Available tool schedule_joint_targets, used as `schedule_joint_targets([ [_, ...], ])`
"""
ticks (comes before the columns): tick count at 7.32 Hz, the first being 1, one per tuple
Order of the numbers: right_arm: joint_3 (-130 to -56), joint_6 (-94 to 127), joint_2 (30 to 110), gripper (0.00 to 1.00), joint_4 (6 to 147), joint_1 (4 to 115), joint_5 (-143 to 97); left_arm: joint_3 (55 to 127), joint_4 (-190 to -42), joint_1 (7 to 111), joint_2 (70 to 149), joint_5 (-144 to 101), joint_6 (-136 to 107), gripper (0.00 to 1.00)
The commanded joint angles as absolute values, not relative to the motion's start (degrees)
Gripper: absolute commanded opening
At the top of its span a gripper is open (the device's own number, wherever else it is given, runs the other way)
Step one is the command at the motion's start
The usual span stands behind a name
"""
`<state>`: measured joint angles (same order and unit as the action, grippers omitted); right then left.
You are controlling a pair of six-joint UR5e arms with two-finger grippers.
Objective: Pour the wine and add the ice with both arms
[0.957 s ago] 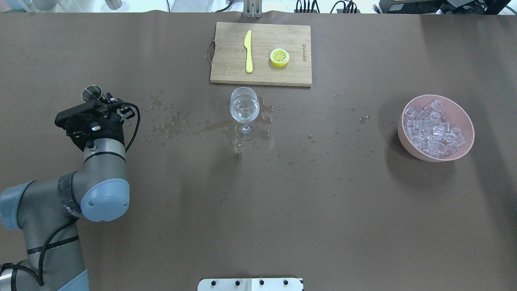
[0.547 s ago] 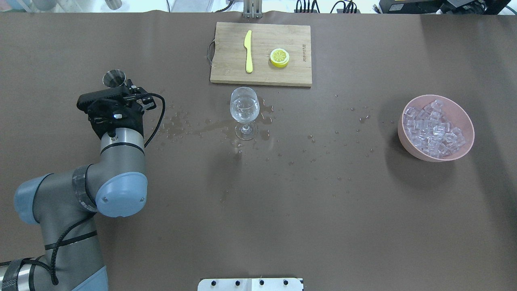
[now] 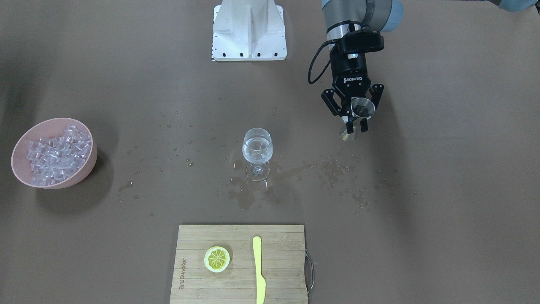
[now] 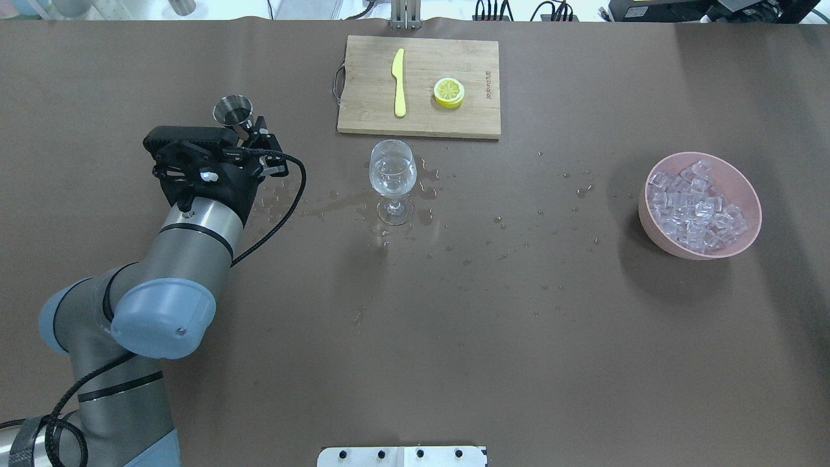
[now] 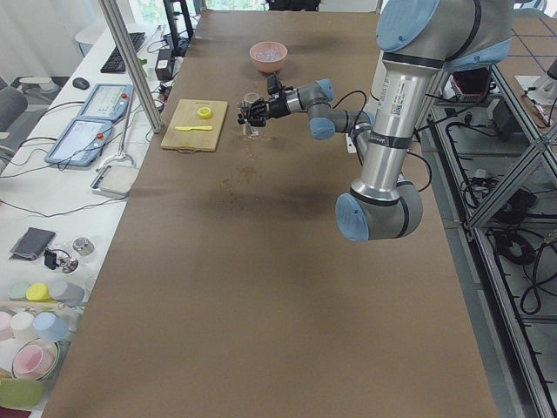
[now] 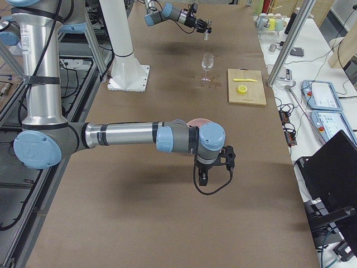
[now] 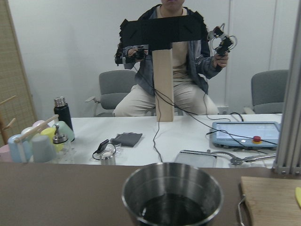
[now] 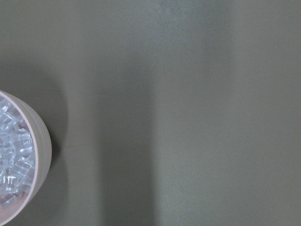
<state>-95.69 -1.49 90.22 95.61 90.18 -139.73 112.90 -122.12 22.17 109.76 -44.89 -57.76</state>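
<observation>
Overhead and front cameras face oppositely, sharing table [image 4: 454, 324].

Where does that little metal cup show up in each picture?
Front-facing: metal cup upper right, held in the left gripper.
Overhead: cup upper left.
Exterior left: cup tiny, top centre.
Exterior right: cup tiny, top centre.
Left wrist: cup bottom centre, close up.
Right wrist: not in view.
Shared landmark: the wooden cutting board, absent only from the right wrist view.

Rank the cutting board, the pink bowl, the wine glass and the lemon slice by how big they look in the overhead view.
1. cutting board
2. pink bowl
3. wine glass
4. lemon slice
</observation>
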Motion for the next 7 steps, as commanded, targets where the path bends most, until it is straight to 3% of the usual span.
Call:
schedule_joint_targets([
  [1, -95.45, -1.49, 90.18, 1.0, 95.54, 90.18, -139.83, 113.03, -126.91, 22.15, 113.79, -59.52, -48.03, 0.0],
  [3, -95.54, -1.49, 90.18, 1.0, 95.54, 90.18, -139.83, 114.07, -126.21, 22.32, 114.52, -68.06, -44.58, 0.0],
  [7, -95.54, -1.49, 90.18, 1.0, 95.54, 90.18, -139.83, 114.96, -108.67, 27.76, 121.62, -77.95, -39.77, 0.0],
])
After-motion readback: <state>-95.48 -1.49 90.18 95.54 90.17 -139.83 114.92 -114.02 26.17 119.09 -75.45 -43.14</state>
